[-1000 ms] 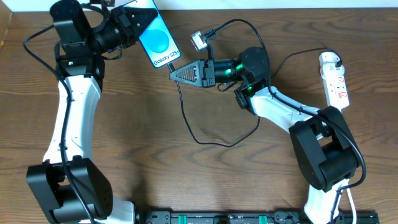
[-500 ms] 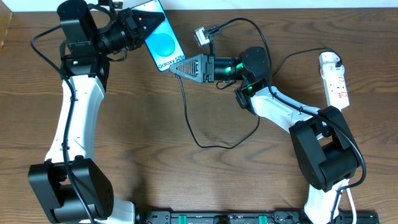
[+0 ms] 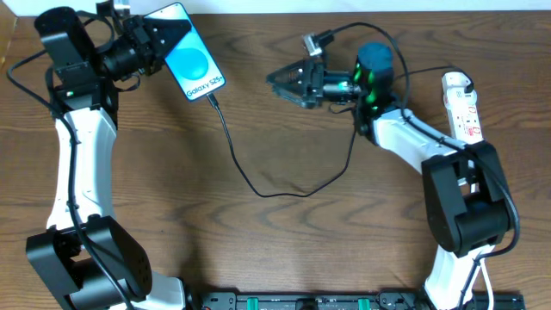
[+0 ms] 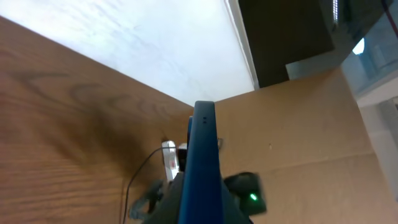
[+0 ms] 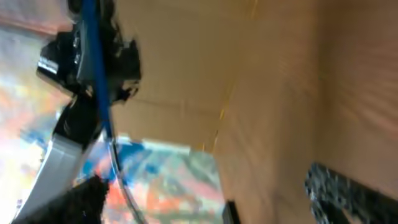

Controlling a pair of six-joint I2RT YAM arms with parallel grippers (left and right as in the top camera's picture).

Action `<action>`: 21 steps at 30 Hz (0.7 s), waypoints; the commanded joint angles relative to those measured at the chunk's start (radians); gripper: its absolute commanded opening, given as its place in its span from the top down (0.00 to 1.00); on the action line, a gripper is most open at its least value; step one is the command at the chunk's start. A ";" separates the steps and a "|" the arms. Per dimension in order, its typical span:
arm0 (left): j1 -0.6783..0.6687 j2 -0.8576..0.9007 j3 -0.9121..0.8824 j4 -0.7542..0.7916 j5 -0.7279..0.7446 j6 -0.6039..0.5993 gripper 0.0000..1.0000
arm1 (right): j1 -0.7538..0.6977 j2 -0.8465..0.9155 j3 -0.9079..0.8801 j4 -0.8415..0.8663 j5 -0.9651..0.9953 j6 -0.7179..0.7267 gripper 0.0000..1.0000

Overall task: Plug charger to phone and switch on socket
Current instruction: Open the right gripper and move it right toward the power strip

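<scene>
Nearest the arm bases, well short of the phone (image 3: 191, 62), the charger (image 3: 258, 191) lay in a slack loop on the table (image 3: 172, 241), a dark brown wood grain. Farther out, well apart from the phone on the right, sat the socket (image 3: 466, 114), with the charger's white plug seated at its far end. Between socket and phone hung the right hand (image 3: 280, 82), spread wide and holding nothing. By the far edge the left hand (image 3: 164, 43) was clamped on the phone's upper end, and the black connector appeared to sit in its lower end.

We judged the plugging done and the switching next. The left hand should hold the phone steady so the slack never tightens. The right hand should travel away from the phone, clear of the cable, and press with one fingertip; the switch itself was too small to make out.

Beyond the phone ran a pale strip. The left wrist view showed a cardboard-brown board, and the right wrist view was blurred.
</scene>
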State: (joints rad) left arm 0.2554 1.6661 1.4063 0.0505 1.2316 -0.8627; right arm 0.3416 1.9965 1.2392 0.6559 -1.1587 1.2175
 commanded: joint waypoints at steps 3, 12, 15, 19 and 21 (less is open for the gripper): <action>0.008 -0.006 0.011 0.002 0.041 0.006 0.93 | -0.007 -0.005 0.003 -0.353 0.050 -0.339 0.01; -0.001 -0.006 0.011 -0.129 0.036 0.119 0.93 | -0.008 -0.405 0.003 -1.133 0.831 -0.677 0.01; -0.034 -0.006 0.011 -0.187 0.032 0.193 0.93 | -0.008 -0.552 0.003 -1.225 1.023 -0.676 0.01; -0.098 -0.006 0.011 -0.316 -0.058 0.294 0.93 | -0.008 -0.691 0.003 -1.323 1.220 -0.676 0.01; -0.146 -0.005 0.011 -0.416 -0.186 0.349 0.93 | -0.008 -0.747 0.003 -1.372 1.302 -0.675 0.01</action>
State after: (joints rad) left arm 0.1696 1.6661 1.4071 -0.2897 1.1885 -0.6365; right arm 0.3328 1.2964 1.2400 -0.6762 -0.0940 0.5659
